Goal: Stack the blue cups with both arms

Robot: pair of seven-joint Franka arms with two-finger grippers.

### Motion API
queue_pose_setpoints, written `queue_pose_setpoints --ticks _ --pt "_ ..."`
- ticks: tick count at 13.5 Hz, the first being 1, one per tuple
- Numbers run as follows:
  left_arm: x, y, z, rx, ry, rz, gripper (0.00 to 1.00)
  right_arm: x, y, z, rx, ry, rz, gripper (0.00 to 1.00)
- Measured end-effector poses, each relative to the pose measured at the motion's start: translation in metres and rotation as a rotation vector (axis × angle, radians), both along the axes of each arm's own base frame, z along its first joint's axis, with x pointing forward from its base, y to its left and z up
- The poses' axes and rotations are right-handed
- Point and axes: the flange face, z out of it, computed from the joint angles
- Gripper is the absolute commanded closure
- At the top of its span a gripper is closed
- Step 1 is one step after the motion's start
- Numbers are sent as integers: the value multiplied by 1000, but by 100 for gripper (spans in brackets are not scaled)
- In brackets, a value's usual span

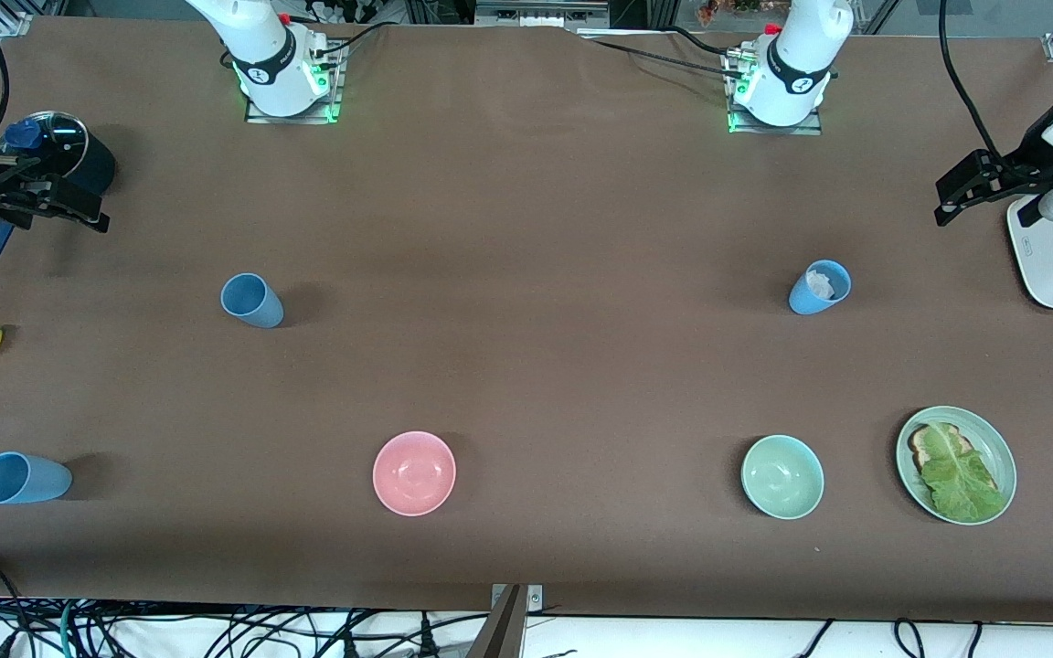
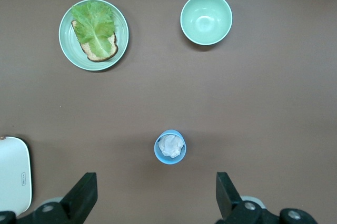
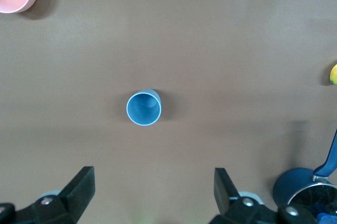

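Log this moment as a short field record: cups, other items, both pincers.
blue cups: three, all apart; empty cup and another cup toward the right arm's end; cup with crumpled white stuff inside toward the left arm's end
bowls: pink bowl, green bowl
plate: toast and lettuce on plate
left pincer: open, holding nothing
right pincer: open, holding nothing
stacking: not begun

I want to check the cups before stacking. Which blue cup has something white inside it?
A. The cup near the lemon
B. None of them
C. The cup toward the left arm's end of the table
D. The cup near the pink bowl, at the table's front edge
C: the cup toward the left arm's end holds a crumpled white wad, seen clearly from the left wrist, while the other two cups show bare blue insides.
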Motion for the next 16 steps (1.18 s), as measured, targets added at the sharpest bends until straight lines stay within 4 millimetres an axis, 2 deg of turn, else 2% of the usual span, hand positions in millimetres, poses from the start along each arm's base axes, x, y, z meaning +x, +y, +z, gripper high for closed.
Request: queue_pose_setpoints --ticks 6,16 --pt "1 0 7 -9 -14 -4 1 0 0 -1 0 1 -2 0" --pt "1 0 7 -10 -14 -6 0 1 -3 -2 0 4 -6 0"
